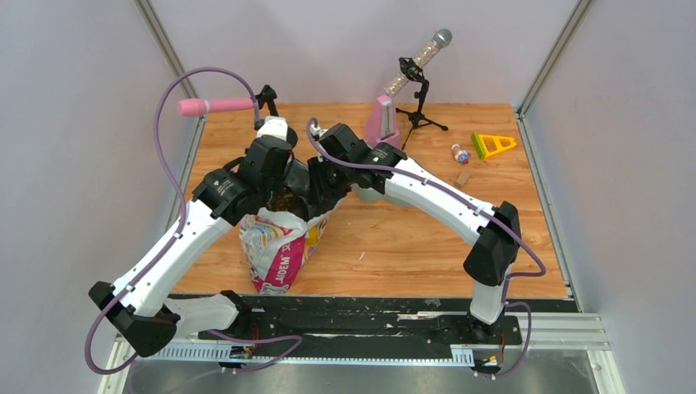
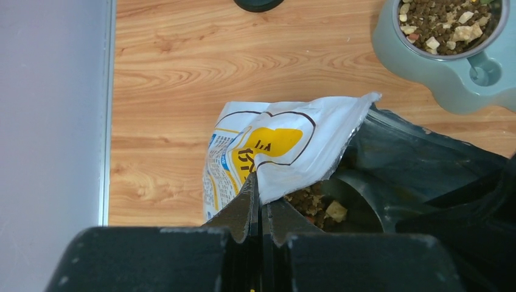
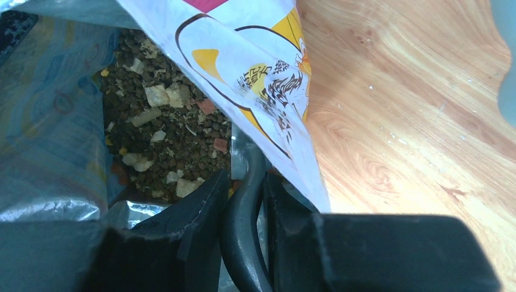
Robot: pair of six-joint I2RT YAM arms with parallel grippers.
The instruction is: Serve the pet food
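Observation:
The printed bag (image 1: 275,246) stands open at the table's near left. My left gripper (image 2: 263,194) is shut on its white top edge (image 2: 304,146) and holds the mouth open. Pet food (image 3: 170,134), brown kibble with pale chunks, lies inside the bag. My right gripper (image 3: 246,182) reaches into the bag mouth, shut on the curved dark handle (image 3: 243,231) of a black scoop (image 2: 389,182) with some kibble (image 2: 316,204) in it. A pale green bowl (image 2: 468,79) beyond the bag holds pet food (image 2: 447,21).
Along the far edge are a pink cylinder on a stand (image 1: 217,105), a pink metronome-like box (image 1: 380,119) and a microphone stand (image 1: 418,78). A yellow triangle (image 1: 492,145), a small bottle (image 1: 460,153) and a wood block (image 1: 463,176) lie far right.

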